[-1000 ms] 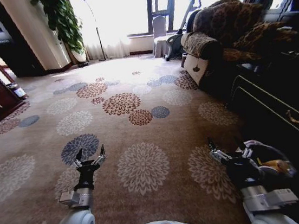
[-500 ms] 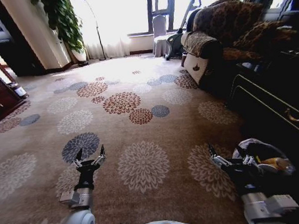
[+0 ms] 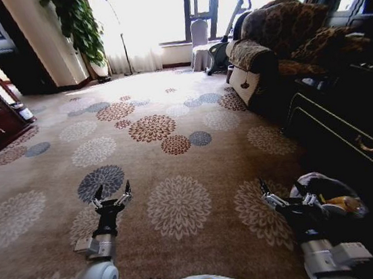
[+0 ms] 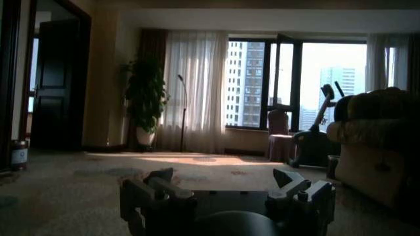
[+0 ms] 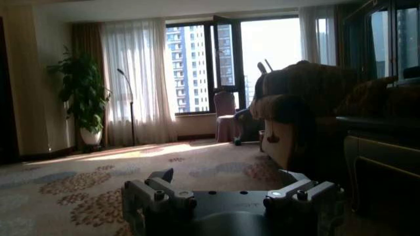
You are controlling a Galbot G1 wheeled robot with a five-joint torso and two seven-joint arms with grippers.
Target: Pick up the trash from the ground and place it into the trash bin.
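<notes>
Both spread hands hover empty: left hand (image 3: pixel 111 193), right hand (image 3: pixel 285 191) beside the trash bin (image 3: pixel 336 197). Turn until trash appears.

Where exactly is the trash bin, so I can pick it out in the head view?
Start at the dark cabinet along the robot's right side. At its foot, just beyond the right gripper, stands the trash bin. Its crinkled pale plastic liner puffed over the rim, with something yellowish inside, sets it apart from the flowered carpet.
</notes>
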